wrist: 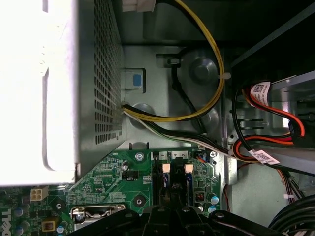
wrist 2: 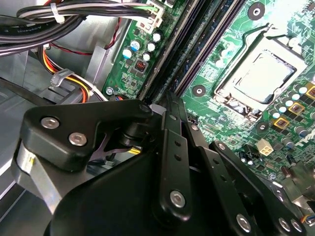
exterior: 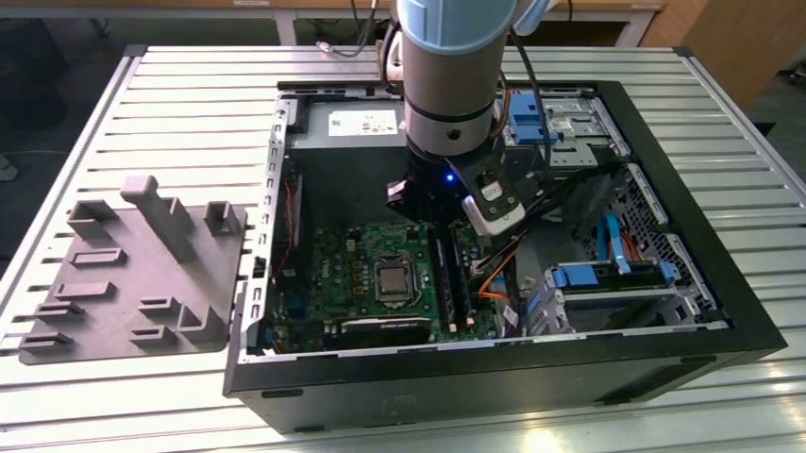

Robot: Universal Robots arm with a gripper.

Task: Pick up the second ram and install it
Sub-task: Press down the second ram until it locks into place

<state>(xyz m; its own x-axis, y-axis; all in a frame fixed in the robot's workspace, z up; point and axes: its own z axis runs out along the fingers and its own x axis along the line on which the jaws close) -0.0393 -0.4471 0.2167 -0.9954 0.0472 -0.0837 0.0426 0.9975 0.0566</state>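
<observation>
My gripper [exterior: 439, 225] is down inside the open computer case, at the far end of the long black memory slots [exterior: 450, 278] beside the processor socket [exterior: 393, 280]. In the second wrist view its fingers [wrist 2: 167, 101] look drawn together, right over the end of the slots [wrist 2: 197, 44]. A slim dark stick, which I take for the second ram, stands along those slots in the exterior view; I cannot tell whether the fingers grip it or only touch it. The first wrist view shows the gripper [wrist: 170, 211] just before the white slot latches [wrist: 166, 168].
The grey plastic tray [exterior: 126, 283] with raised blocks lies on the slatted table at the exterior view's left. The case walls [exterior: 504, 368] ring the motherboard. A power supply [wrist: 59, 88], cable bundles [wrist: 206, 98] and blue drive brackets [exterior: 592, 276] crowd around the slots.
</observation>
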